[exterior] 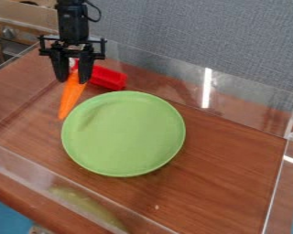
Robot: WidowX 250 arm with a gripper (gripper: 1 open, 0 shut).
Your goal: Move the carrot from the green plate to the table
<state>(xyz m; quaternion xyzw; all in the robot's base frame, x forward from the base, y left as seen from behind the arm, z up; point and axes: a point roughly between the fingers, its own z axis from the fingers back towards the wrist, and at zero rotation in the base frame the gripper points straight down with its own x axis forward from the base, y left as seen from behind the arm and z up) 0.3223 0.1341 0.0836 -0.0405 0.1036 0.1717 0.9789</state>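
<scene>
Camera view: your gripper [73,75] has its jaws pinched on the carrot [70,95], which hangs off the table [222,174] over the left rim of the green plate [124,135] — swing it clear of the rim, lower until it rests on bare wood, then release. Count: one carrot, one plate, one red block [107,76]
</scene>
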